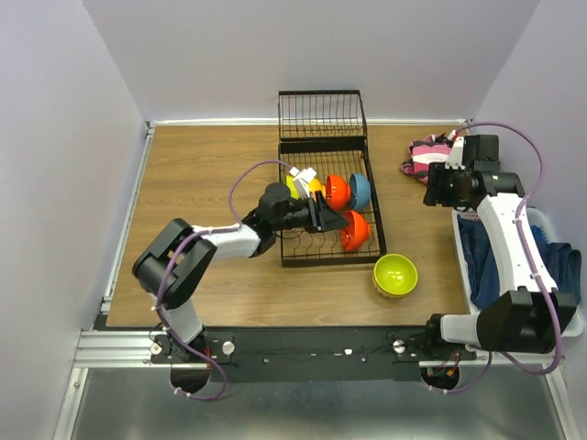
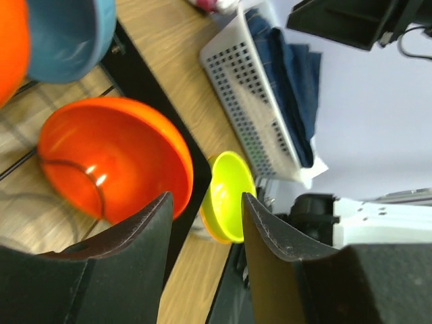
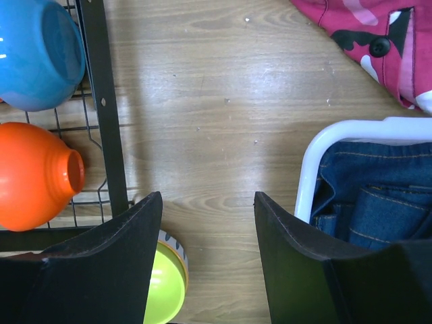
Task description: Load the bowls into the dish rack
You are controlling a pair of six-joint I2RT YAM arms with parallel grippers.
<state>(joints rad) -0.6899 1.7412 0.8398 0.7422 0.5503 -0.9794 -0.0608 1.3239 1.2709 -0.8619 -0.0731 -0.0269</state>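
From above, the dish rack (image 1: 321, 261) runs lengthwise away from the bases, with bare table (image 1: 202, 202) to its left. The left arm (image 1: 225, 243) reaches over that rim, the left gripper (image 1: 323, 217) among 5 bowls (image 1: 337, 191), and a lime green bowl (image 1: 395, 275) sits upright outside. Left wrist: jaws parted and empty beside an orange bowl (image 2: 115, 158) on edge, its mouth facing them. Right wrist: the right gripper (image 3: 208, 223), jaws wide and empty, is over bare table between rack and white basket (image 3: 317, 155).

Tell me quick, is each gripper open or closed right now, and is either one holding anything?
Left gripper: open, holding nothing.
Right gripper: open, holding nothing.
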